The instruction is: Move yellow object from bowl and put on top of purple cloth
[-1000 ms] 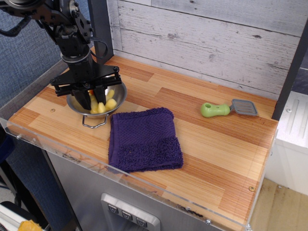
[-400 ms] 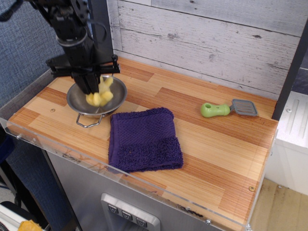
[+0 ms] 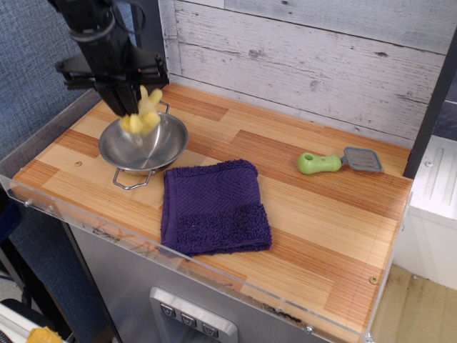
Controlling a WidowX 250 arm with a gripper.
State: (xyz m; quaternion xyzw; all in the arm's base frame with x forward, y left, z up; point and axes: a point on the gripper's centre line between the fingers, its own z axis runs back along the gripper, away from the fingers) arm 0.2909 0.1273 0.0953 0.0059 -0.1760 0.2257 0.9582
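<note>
One hand is all you have here, its fingers pinched on the yellow object, which hangs just above the bowl. Your purple cloth lies on the table just beside the bowl, toward the green-handled spatula.

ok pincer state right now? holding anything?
Pincer: closed on the yellow object, lifted clear above the bowl.
</note>
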